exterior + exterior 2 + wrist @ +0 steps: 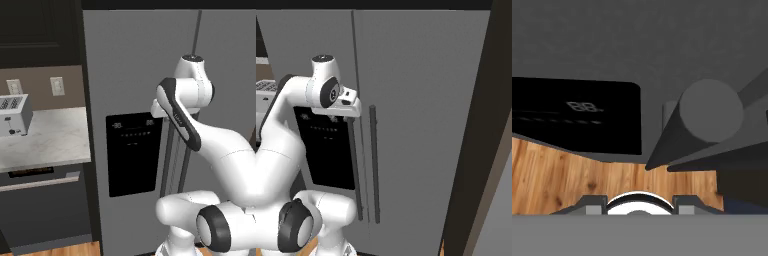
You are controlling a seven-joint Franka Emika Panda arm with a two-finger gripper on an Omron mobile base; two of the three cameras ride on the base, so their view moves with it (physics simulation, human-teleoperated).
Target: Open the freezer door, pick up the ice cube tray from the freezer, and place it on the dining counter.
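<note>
Freezer door: tall, matte grey, shut; left half of fridge, beside plain door
Panel: black rectangle, mid-door, faint display
Handle: dark vertical bar at door's right edge; seen end-on from hand cam
Gripper: at handle top; can't tell jaw state or hold
Toaster: on marble tabletop, left

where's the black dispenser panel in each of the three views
Left base view: dispenser panel at center, on the freezer door, left of the arm.
Right base view: lower left, partly behind the arm.
Hand view: upper left, above the wood floor.
Shared landmark: the freezer door's dark bar handle.
</note>
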